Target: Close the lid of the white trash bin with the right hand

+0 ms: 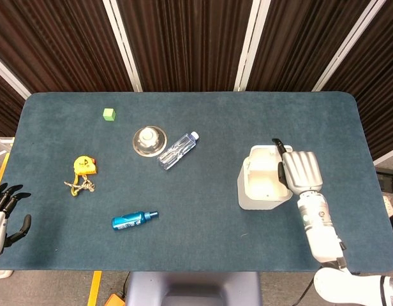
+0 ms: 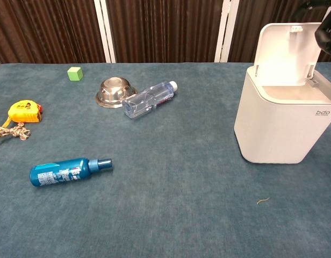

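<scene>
Blue felt table (image 1: 203, 255) held the white plastic trash bin (image 2: 281, 126) near its right side, hinged lid (image 2: 286, 54) upright (unclosed). I had my right hand (image 1: 300, 172), fingers extended, empty, beside it.

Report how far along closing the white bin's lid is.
Done: the right hand is over the right side of the white trash bin, with dark fingertips at the lid's upper right corner. In hand: nothing is gripped; whether it touches the lid cannot be told. Left: the lid stands upright and open, so it must be pushed down. The left hand sits open at the table's edge.
</scene>
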`<state>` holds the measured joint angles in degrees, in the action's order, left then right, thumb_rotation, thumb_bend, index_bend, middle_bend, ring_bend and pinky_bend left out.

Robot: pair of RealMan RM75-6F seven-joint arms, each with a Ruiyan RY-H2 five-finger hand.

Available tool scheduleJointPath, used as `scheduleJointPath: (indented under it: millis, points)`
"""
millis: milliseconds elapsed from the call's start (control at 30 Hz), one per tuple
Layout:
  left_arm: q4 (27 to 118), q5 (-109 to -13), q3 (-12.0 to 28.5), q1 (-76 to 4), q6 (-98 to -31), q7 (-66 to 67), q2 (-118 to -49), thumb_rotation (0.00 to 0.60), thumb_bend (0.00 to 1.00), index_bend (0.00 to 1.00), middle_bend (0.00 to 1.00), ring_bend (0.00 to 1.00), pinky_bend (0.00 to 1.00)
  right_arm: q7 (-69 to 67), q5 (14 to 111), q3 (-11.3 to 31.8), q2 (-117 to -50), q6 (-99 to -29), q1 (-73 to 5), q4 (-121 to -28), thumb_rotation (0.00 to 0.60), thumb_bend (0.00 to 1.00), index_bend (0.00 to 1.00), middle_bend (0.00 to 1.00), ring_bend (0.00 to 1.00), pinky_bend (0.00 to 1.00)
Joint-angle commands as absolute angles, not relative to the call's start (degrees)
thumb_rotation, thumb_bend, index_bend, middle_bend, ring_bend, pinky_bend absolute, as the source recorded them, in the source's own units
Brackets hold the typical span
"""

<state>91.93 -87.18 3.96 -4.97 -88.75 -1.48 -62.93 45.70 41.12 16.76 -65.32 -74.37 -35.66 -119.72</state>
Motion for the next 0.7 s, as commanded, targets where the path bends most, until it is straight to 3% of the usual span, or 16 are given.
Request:
scheduleJointPath:
  millis: [33, 200, 700]
  points:
    - [91.9, -87.2, 4.0, -5.1, -88.6, -1.5, -62.9, 0.600, 0.46, 0.29, 0.17, 0.08, 0.23, 45.3, 41.9, 15.3, -64.7, -74.7, -35.3, -120.7, 0.600, 0.77, 0.37, 0.79, 0.70, 0.95]
    - [91.9, -87.3, 3.9, -5.0, -88.7, -1.4, -63.0, 0.600, 0.46, 0.29, 0.17, 0.08, 0.23, 44.2, 43.7, 13.1, -63.7, -74.4, -34.7, -121.5, 0.600, 0.77, 0.41, 0.79, 0.70, 0.95]
    - [92.0, -87.5, 3.9, -4.8, -89.3, -1.5, -62.9, 0.600, 0.46, 0.29, 0.17, 0.08, 0.23, 39.7, 54.2, 5.4, -61.2, -74.2, -30.5, -123.1, 0.600, 0.77, 0.42, 0.79, 0.70, 0.95]
